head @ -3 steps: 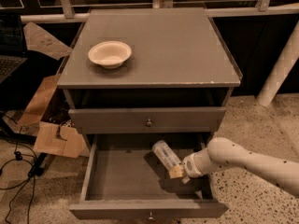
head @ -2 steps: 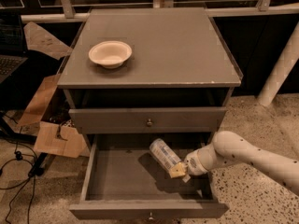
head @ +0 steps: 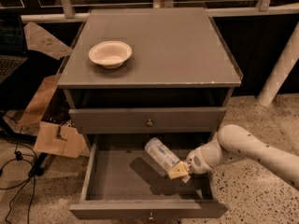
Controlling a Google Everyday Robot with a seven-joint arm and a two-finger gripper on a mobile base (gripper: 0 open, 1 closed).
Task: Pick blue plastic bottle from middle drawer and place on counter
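The blue plastic bottle [head: 161, 154], clear with a white-blue label, hangs tilted above the floor of the open middle drawer [head: 117, 185] and throws a shadow on it. My gripper [head: 180, 171] reaches in from the right on a white arm and is shut on the bottle's lower right end. Its yellowish fingers [head: 176, 172] cover that end, so the cap is hidden. The counter [head: 163, 45] is the flat grey top of the cabinet, above and behind the drawer.
A shallow cream bowl [head: 110, 53] sits on the left part of the counter. A shut drawer front with a brass knob [head: 149, 122] lies between counter and open drawer. Cardboard [head: 58, 139] and cables lie on the floor at left. A white post [head: 280, 69] stands at right.
The gripper has lifted the bottle off the drawer floor. The bottle now hangs higher and more tilted, with its shadow below it.
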